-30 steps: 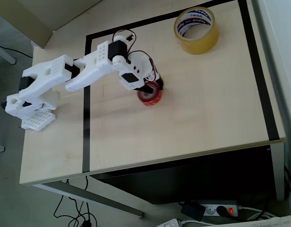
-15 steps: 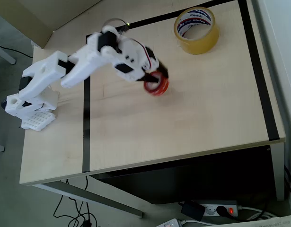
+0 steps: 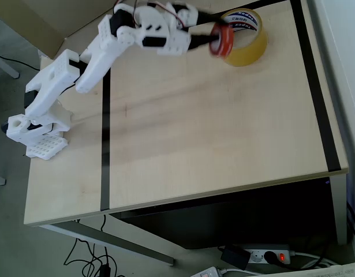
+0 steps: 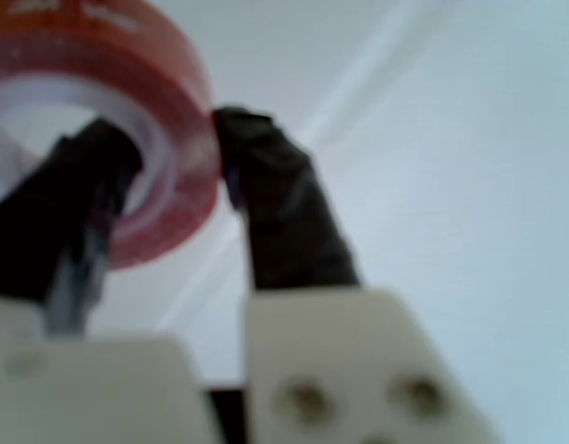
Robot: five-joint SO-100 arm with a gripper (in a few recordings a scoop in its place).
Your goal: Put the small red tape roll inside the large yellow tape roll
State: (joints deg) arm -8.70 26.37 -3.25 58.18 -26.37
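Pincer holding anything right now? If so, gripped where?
Yes: the pincer holds the small red tape roll by its ring wall, one finger inside the white core, the other outside.

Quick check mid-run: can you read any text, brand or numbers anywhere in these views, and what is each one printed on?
Blue and red lettering on the white inner core of the large yellow tape roll: the brand name Tapex, readable in the overhead view.
The small red tape roll, shut in the gripper: faint white print in the wrist view, not readable; the wrist view is blurred.
Nothing else bears text.
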